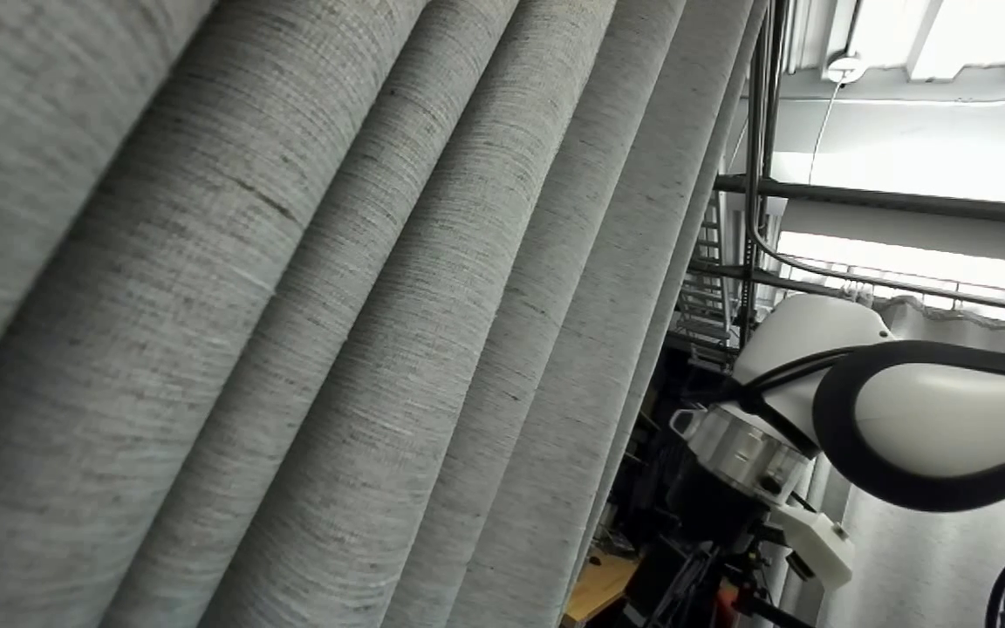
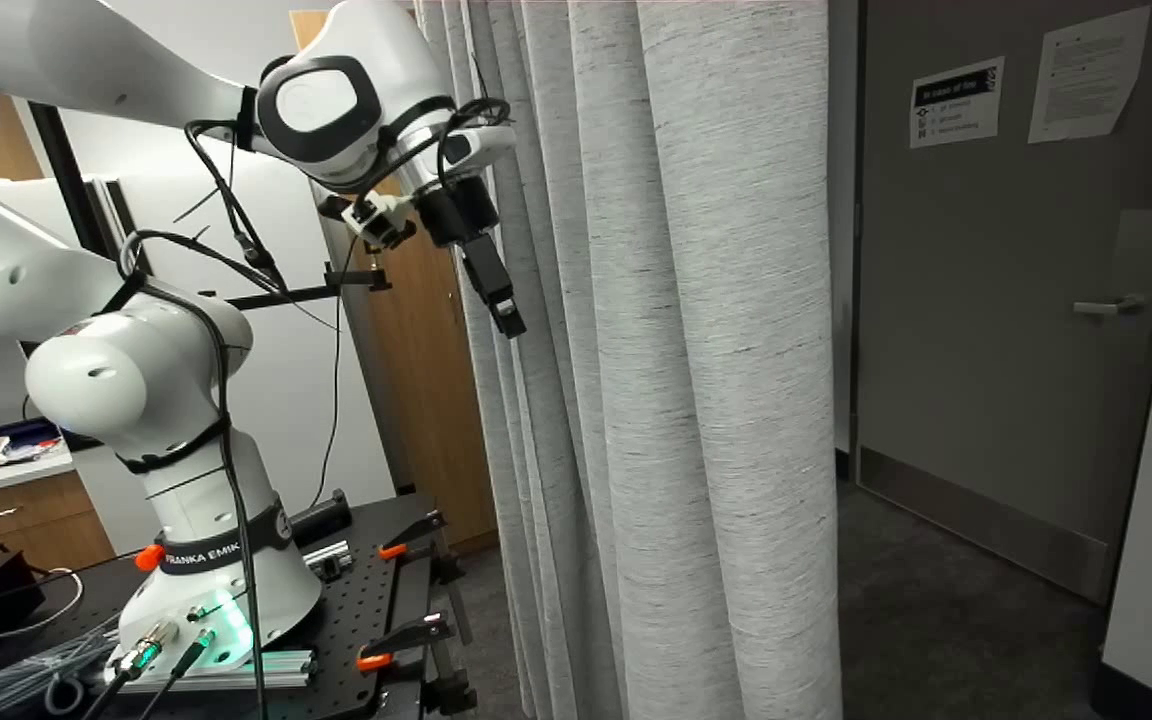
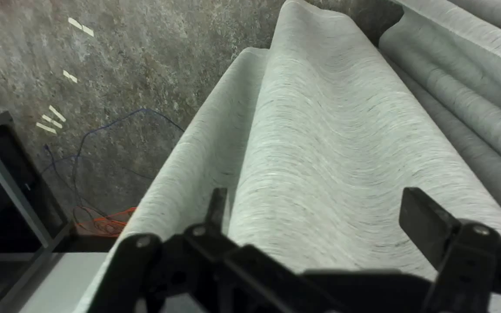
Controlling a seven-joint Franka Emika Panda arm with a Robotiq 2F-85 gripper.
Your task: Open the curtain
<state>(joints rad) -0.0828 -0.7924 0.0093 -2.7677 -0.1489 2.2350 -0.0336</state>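
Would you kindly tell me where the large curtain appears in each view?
In an exterior view, the curtain fills the left and middle.
In an exterior view, the curtain runs top to bottom through the middle.
In the wrist view, the curtain covers much of the middle and right.
Shared landmark: the tool, at least partly visible in every view.

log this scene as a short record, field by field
curtain: light grey, hanging in long folds
gripper: open; curtain seen between its fingers in the wrist view
finger contact with curtain: cannot tell
robot base: on a black perforated board
door: grey, two papers on its upper part
floor: orange cable lying on it
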